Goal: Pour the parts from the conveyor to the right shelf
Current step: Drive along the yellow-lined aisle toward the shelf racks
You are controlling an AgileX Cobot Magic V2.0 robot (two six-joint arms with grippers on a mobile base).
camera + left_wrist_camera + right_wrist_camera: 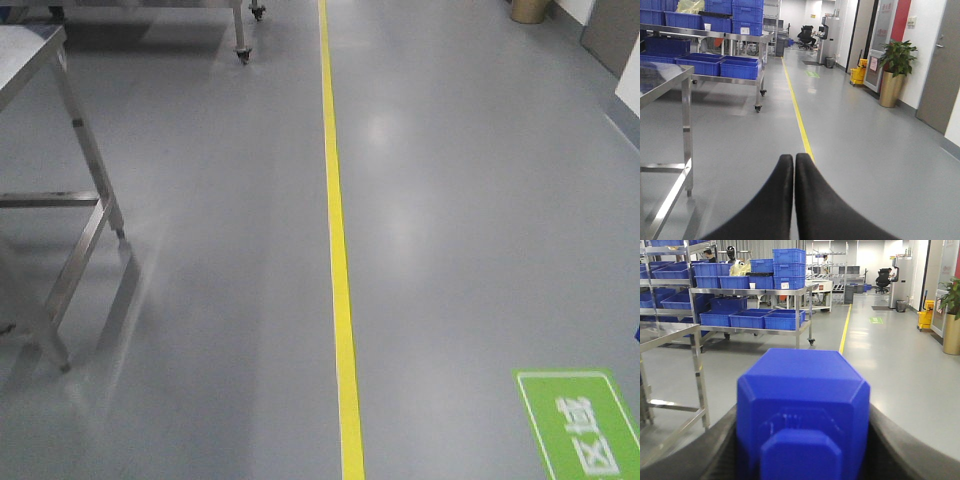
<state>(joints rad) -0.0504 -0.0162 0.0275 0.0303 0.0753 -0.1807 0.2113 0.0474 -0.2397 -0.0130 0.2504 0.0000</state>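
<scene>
My right gripper (803, 440) is shut on a blue plastic parts bin (802, 390), which fills the lower middle of the right wrist view; the dark fingers (705, 450) press its two sides. The bin's contents are hidden. My left gripper (794, 159) is shut and empty, its black fingertips touching above the grey floor. Steel shelves with several blue bins (755, 320) stand ahead to the left; they also show in the left wrist view (730, 65). No conveyor is in view. Neither gripper shows in the front view.
A steel table frame (85, 150) stands at the left, also in the left wrist view (687, 100). A yellow floor line (338, 260) runs ahead, with a green floor mark (580, 420). A potted plant (896, 70), a yellow mop bucket (857, 75) and doors line the right wall.
</scene>
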